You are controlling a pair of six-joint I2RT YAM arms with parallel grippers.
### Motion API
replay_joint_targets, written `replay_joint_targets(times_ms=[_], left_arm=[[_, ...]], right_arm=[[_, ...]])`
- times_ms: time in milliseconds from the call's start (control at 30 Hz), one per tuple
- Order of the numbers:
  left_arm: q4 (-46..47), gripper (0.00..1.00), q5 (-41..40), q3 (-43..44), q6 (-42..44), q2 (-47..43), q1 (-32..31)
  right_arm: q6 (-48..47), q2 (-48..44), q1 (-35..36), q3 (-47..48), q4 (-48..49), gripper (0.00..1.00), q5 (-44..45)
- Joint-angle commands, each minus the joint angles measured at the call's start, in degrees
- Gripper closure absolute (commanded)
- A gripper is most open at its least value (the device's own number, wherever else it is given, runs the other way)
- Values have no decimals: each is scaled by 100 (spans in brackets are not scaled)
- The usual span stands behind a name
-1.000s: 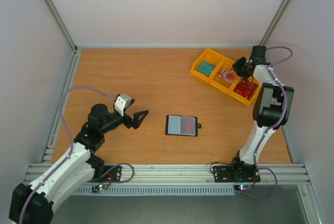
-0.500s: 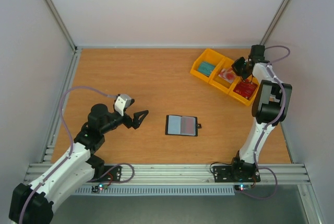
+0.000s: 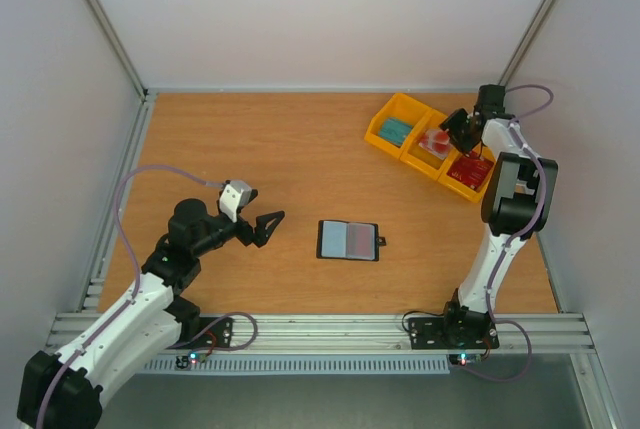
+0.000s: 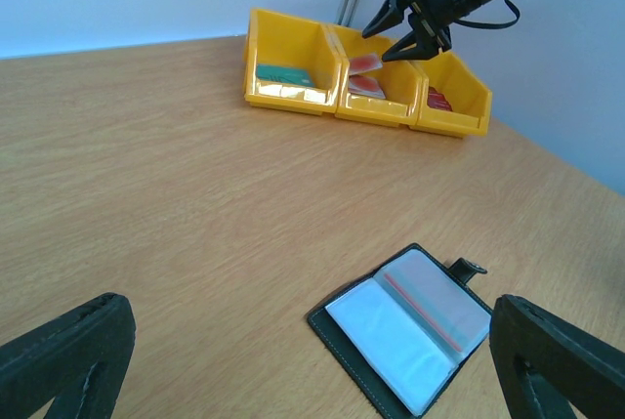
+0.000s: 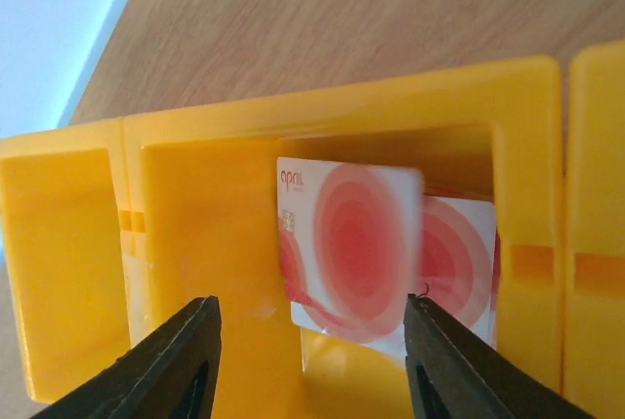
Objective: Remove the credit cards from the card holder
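Over middle compartment of tray (image 5: 342,111): right end effector (image 5: 311,307) spread, pinching nothing; red-and-white card (image 5: 352,243) loose beneath it, overlapping second card (image 5: 459,253). Left end effector (image 3: 270,229) spread wide, empty, hovering left of wallet (image 3: 348,240). Wallet open flat at worktop (image 3: 280,149) centre, well apart from tray.
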Motion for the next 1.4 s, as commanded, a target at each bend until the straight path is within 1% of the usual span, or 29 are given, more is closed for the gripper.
replay_joint_targets(times_ms=[0, 167, 200, 300, 400, 500, 567, 700, 867, 933, 1067, 1167, 1367], left_arm=[[286, 0, -5, -48, -65, 31, 39], [310, 1, 25, -64, -84, 28, 39], [310, 1, 31, -65, -86, 27, 39], [302, 1, 27, -62, -86, 9, 39], [312, 1, 43, -65, -76, 2, 39], [326, 1, 72, -65, -116, -4, 39], [324, 1, 114, -65, -183, 1, 39], [332, 1, 182, -74, -226, 45, 39], [396, 1, 260, -100, -288, 66, 39], [403, 1, 283, -109, -293, 84, 39], [427, 1, 316, -127, -323, 126, 34], [417, 1, 369, -133, -332, 118, 39], [403, 1, 393, -135, -370, 137, 39]], right_arm=[[-482, -259, 60, 389, -426, 44, 519], [-1040, -219, 208, 1135, -1097, 41, 953], [-1275, -228, 244, 1234, -1179, 40, 1059], [-1561, -441, 417, 1372, -1284, 41, 1266], [-2349, -942, 912, 1332, -1392, 40, 1443], [-3000, -1275, 1664, 1236, -2181, 39, 1514], [-3135, -1501, 2119, 850, -2656, 39, 1463], [-3047, -1993, 2784, -344, -3155, 38, 1324], [-2636, -2388, 3463, -1546, -3432, 36, 1164], [-2465, -2461, 3682, -1926, -3372, 33, 1138], [-2179, -2359, 3823, -2612, -2936, 28, 598], [-2086, -2195, 3825, -2981, -2662, 27, 576], [-2152, -1873, 3825, -3268, -2341, 30, 473]])
